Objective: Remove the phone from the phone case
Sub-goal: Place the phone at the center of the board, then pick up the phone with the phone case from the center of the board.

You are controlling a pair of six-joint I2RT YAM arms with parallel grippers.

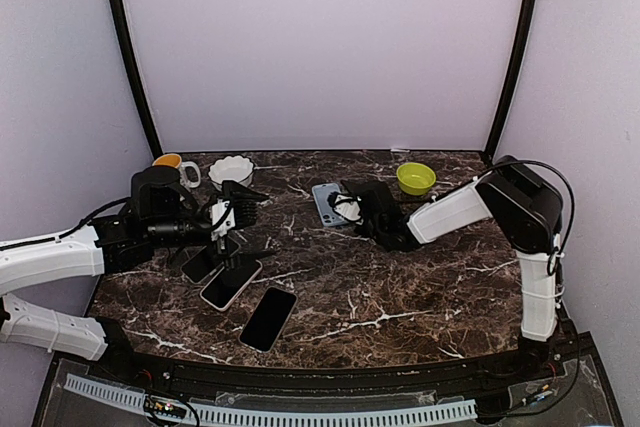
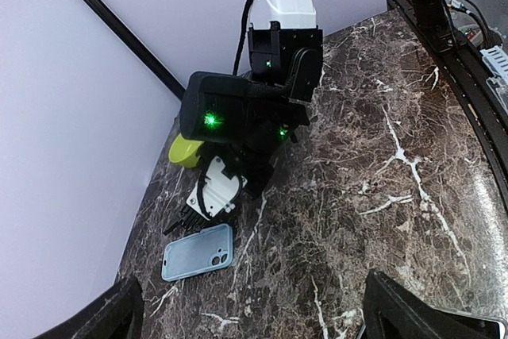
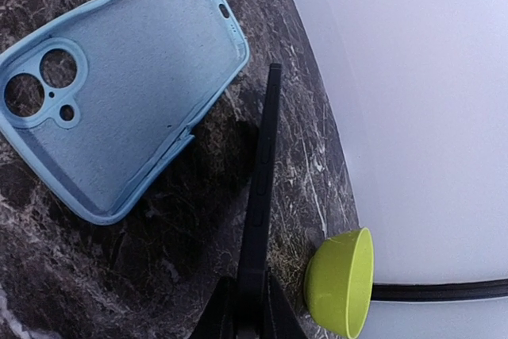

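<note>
At the far left of the dark marble-patterned tabletop [image 1: 400,287] an orange mug [image 1: 168,160] stands just beside a white scalloped bowl [image 1: 231,169]. In front of them the left gripper [image 1: 228,215] hangs over the tabletop with its jaws spread wide and nothing between them; in the left wrist view its black fingers [image 2: 119,311] sit at the two lower corners.

Just below it in the top view three phones lie flat in a loose diagonal row: a dark phone [image 1: 203,263], a pink-edged phone [image 1: 230,283] touching it, and a black phone [image 1: 268,318] nearest the arm bases.

Toward the middle, the light blue soft phone case [image 3: 119,93] lies flat on the tabletop with its hollow inside facing up and its camera cut-outs showing; it holds nothing.

Just beside its long edge, the right gripper [image 3: 246,319] has its jaws pressed together on a slim black phone [image 3: 262,188], held edge-on and clear of the case. Whether the phone's far end touches the marble cannot be told.

Near the right gripper, at the back edge, stands a small lime-green bowl [image 3: 343,283].
</note>
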